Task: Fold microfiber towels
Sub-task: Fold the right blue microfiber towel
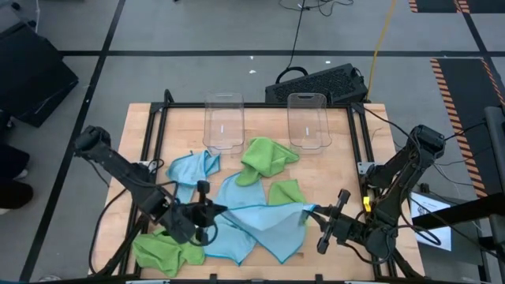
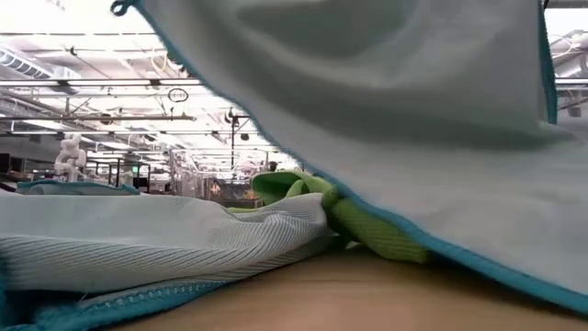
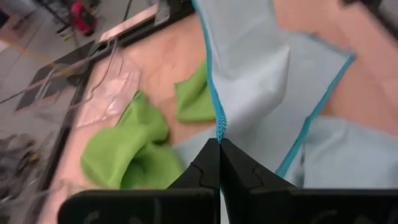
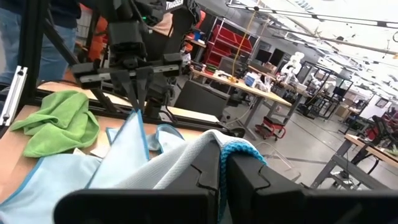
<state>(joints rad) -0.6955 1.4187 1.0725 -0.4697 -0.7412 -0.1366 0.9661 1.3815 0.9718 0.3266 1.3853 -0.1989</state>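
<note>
A light blue microfiber towel (image 1: 264, 219) with a teal hem hangs stretched between my two grippers over the table's near middle. My left gripper (image 1: 223, 209) is shut on its left end, my right gripper (image 1: 312, 211) on its right end. The low view shows this towel (image 2: 386, 119) sloping down to the table. Under and around it lie another light blue towel (image 1: 233, 243), a third one (image 1: 193, 167), and lime green towels (image 1: 264, 156) (image 1: 286, 192) (image 1: 162, 251). My left gripper pinches the towel's teal hemmed edge (image 3: 219, 127) between its two shut fingers, slanting down from the table's left. The cloth runs away from the fingertips in a ridge toward the other gripper. One layer or several, I cannot tell. My right gripper pinches a bunched, teal-hemmed corner (image 4: 239, 149) of the same towel between its shut fingers, coming level from the table's right. The cloth sags between the two holds, and its lower part (image 1: 284, 251) rests on the table.
Two clear plastic bins (image 1: 224, 122) (image 1: 307, 120) stand at the table's far edge. A black metal frame (image 1: 154, 134) borders the wooden table. A dark keyboard-like object (image 1: 316, 83) lies on the floor beyond the far edge.
</note>
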